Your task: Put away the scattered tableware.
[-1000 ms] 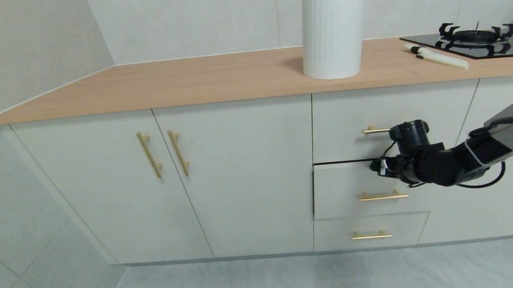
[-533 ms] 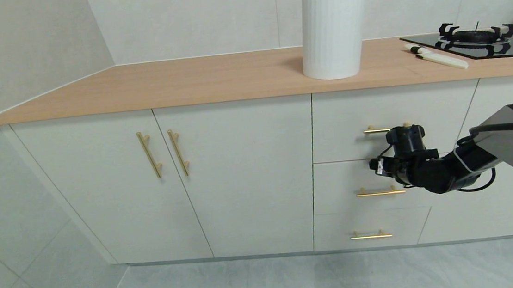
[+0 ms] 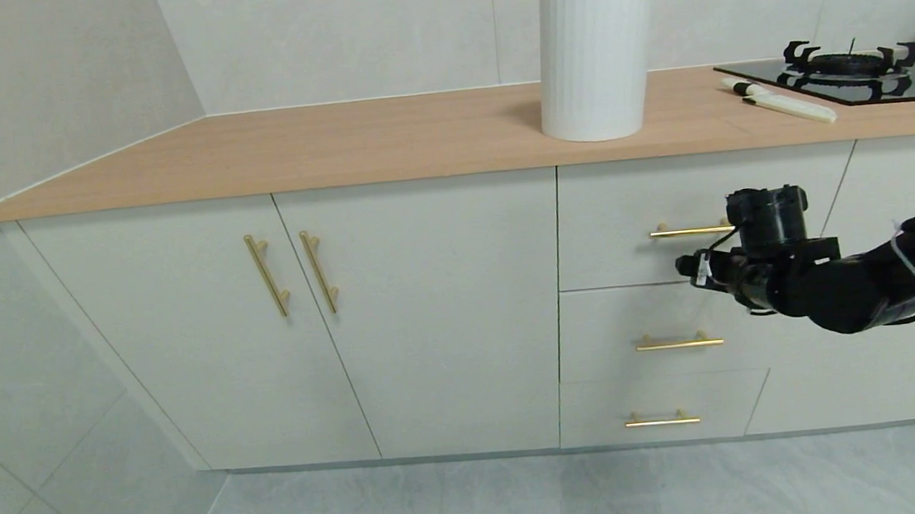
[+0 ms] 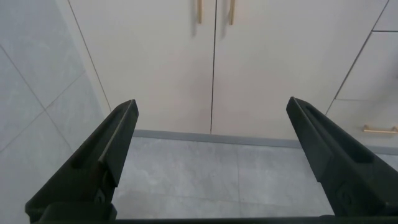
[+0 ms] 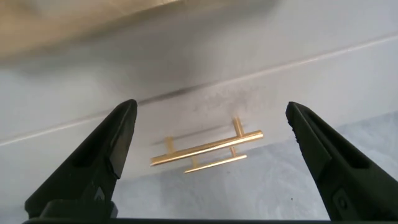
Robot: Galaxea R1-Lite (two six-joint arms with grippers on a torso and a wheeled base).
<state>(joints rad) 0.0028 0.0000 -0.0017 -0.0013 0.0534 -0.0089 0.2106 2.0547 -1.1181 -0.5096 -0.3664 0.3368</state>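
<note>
Two pale utensils (image 3: 782,103), one with a dark tip, lie on the wooden counter (image 3: 332,144) beside the stove. Below the counter is a stack of three shut drawers. My right gripper (image 3: 695,269) hangs in front of them, between the top drawer's gold handle (image 3: 689,230) and the middle drawer's handle (image 3: 679,344). In the right wrist view that gripper (image 5: 211,109) is open, with a gold drawer handle (image 5: 208,149) ahead between its fingers and untouched. My left gripper (image 4: 211,106) is open and empty, low over the floor before the cabinet doors (image 4: 214,56).
A tall white ribbed cylinder (image 3: 593,55) stands on the counter. A black gas stove (image 3: 855,69) sits at the far right. Two cabinet doors with vertical gold handles (image 3: 291,273) fill the left. Grey tiled floor (image 3: 446,506) lies in front.
The middle drawer, slightly ajar a second ago, is now shut. My right gripper has drawn back from it, rising and shifting right.
</note>
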